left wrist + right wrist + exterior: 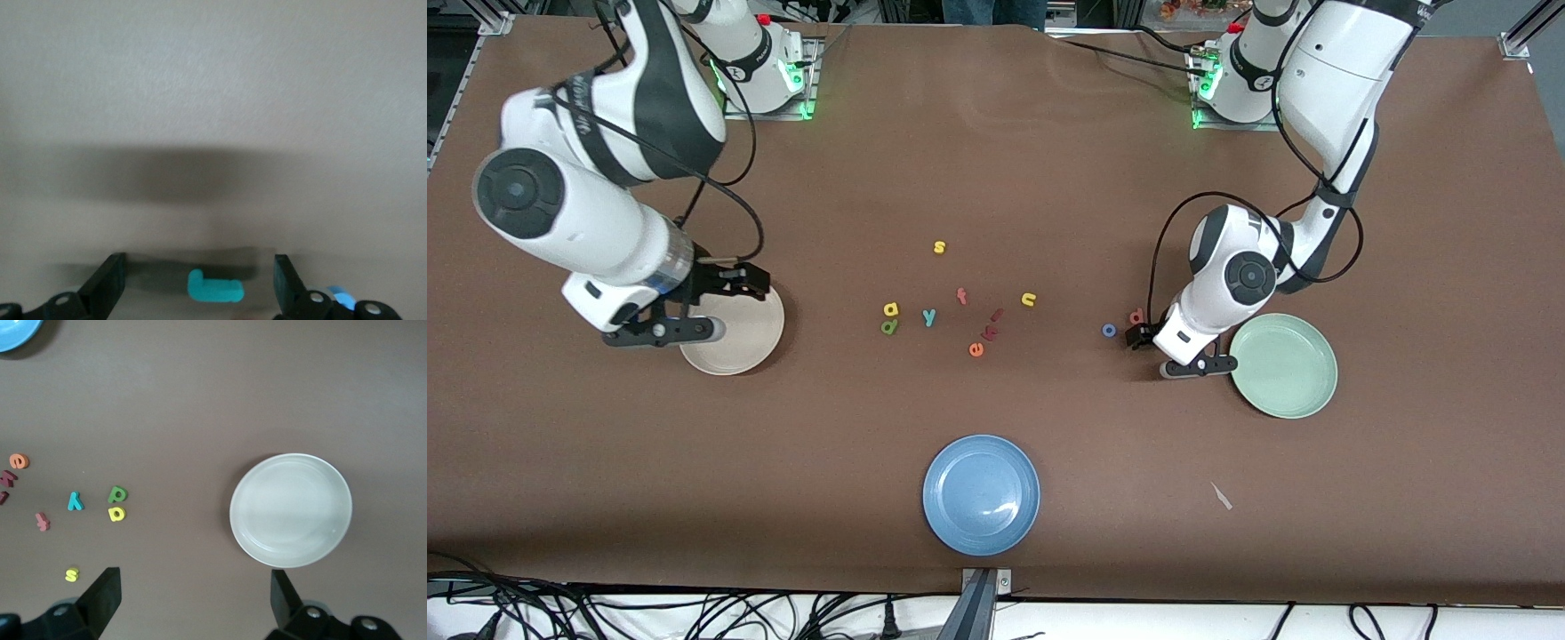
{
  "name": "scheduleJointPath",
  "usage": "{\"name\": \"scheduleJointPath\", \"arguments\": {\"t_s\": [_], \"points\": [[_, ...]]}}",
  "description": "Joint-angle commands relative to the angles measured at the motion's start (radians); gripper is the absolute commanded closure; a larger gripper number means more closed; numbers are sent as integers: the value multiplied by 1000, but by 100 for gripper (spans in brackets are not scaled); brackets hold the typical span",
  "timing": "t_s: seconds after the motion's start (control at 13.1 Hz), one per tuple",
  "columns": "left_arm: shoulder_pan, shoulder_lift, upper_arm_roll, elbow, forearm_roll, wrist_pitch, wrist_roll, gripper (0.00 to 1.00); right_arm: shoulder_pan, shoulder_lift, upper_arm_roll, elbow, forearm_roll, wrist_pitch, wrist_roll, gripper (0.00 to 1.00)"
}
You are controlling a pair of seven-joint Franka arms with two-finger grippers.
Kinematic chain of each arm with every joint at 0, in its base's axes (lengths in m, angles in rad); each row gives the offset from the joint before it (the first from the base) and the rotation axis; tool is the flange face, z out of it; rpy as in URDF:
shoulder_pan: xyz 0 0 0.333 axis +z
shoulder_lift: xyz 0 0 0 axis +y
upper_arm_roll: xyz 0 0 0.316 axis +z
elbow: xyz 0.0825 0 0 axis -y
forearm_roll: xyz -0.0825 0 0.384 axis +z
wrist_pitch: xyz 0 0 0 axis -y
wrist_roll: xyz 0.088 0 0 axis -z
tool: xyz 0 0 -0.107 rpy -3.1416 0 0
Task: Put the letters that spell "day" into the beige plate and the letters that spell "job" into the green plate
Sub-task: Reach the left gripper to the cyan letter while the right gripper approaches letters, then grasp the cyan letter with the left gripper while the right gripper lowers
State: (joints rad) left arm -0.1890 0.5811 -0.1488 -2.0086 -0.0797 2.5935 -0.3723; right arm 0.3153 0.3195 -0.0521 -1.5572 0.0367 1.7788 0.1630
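Here three plates sit on the table: the beige plate (740, 342) toward the right arm's end, the green plate (1285, 365) toward the left arm's, a blue plate (981, 494) by the front edge. The left gripper (197, 283), fingers apart, straddles the teal j (215, 287) beside the blue o (1109, 331) and salmon b (1136, 316). The a (891, 309), d (888, 327) and y (929, 317) cluster mid-table. The right gripper (193, 600) hangs spread over the beige plate's edge.

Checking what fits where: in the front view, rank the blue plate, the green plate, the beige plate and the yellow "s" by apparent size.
1. blue plate and green plate: look alike.
2. beige plate: partly hidden, unsure.
3. yellow "s": far smallest.
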Motion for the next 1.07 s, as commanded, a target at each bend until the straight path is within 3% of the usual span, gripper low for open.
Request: {"name": "scheduleJointPath", "arguments": {"t_s": [0.0,0.15,0.38,0.53,0.84,0.99], "points": [[4,-50,-15,-45,-35,11,56,1,27,81,-3,81,40,5,55,1],[-21,-55,-21,-45,-26,10,47,2,39,107,-3,80,61,65,105,1],[-35,-55,-20,-45,-20,10,44,18,62,148,1,74,60,109,190,1],[-41,-53,-18,-45,-14,11,44,21,62,165,26,36,61,186,234,1],[-59,-49,-8,-42,188,11,-98,20,65,203,61,-7,58,260,357,1],[-59,-46,-8,-42,227,11,-125,21,71,236,78,-18,55,295,420,1]]}}
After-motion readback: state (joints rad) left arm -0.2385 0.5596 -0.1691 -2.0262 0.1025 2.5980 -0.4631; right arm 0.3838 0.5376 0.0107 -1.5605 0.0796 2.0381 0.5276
